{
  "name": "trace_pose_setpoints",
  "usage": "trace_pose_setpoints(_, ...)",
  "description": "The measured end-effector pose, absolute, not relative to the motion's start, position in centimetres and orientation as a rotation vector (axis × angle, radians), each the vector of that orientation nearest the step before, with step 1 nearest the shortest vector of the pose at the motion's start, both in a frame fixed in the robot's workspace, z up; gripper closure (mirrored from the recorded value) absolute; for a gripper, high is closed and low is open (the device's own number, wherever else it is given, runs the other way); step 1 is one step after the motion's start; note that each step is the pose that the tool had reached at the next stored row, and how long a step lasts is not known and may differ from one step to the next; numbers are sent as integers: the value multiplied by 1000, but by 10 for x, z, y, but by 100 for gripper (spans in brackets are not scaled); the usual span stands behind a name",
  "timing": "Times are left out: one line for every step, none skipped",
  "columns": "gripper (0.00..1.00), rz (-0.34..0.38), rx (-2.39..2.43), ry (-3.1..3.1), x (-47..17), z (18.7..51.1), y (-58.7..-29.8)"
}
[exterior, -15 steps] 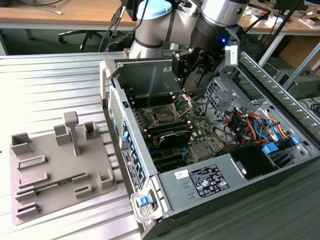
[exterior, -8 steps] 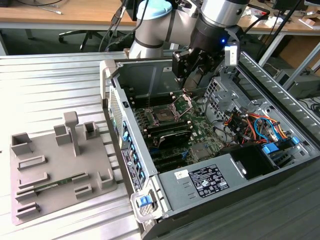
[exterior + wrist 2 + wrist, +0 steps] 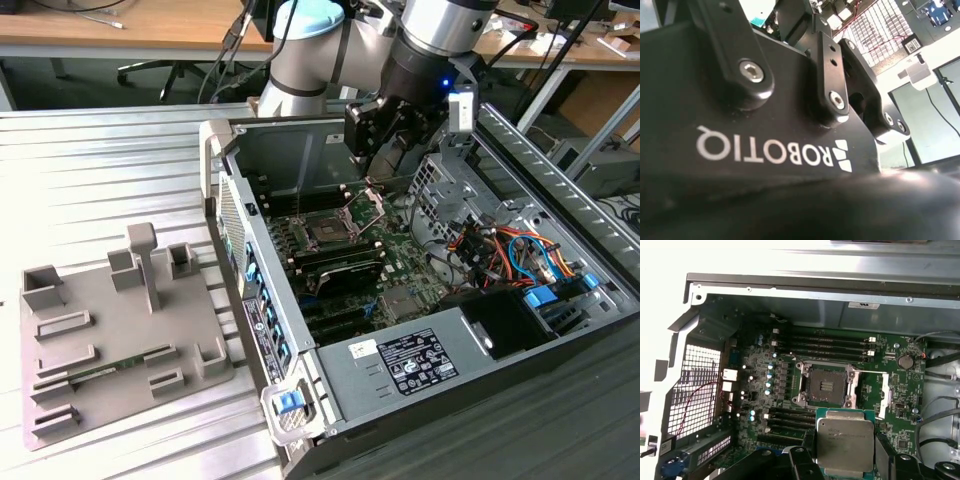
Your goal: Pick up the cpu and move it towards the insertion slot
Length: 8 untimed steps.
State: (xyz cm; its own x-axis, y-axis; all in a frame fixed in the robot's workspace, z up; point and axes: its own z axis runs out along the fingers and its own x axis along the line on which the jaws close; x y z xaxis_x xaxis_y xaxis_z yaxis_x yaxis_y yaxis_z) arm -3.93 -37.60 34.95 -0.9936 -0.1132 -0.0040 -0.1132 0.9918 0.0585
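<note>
The cpu point(image 3: 845, 440), a flat square chip with a silvery top on a green edge, hangs between two dark fingers point(image 3: 886, 452) in the first wrist view. My gripper point(image 3: 845, 452) is shut on it. The insertion slot point(image 3: 826, 386) is a dark square socket in a silver frame on the green board, just beyond the chip and apart from it. Its metal bracket point(image 3: 885, 395) is swung open to one side. In the exterior view my gripper point(image 3: 383, 165) hovers inside the open computer case, a little above and behind the insertion slot point(image 3: 328, 232). The second wrist view shows the gripper's black body point(image 3: 765, 115).
Long black memory slots point(image 3: 825, 347) flank the socket. The case walls point(image 3: 250, 250), a metal drive cage point(image 3: 445, 180), coloured cables point(image 3: 500, 250) and the power supply point(image 3: 420, 360) crowd the board. A grey fixture plate point(image 3: 120, 330) lies at the exterior view's left.
</note>
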Motion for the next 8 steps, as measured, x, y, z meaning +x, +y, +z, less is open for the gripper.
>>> trace_pose_setpoints(45,92,-178,3135,-39,349,-376)
trace_pose_setpoints(45,92,-178,3135,-39,349,-376)
trace_pose_setpoints(45,92,-178,3135,-39,349,-375)
trace_pose_setpoints(45,92,-178,3135,-39,348,-375)
trace_pose_setpoints(45,92,-178,3135,-38,348,-375)
trace_pose_setpoints(45,92,-178,3135,-38,348,-374)
trace_pose_setpoints(45,92,-178,3135,-38,347,-374)
trace_pose_setpoints(45,92,-178,3135,-38,347,-373)
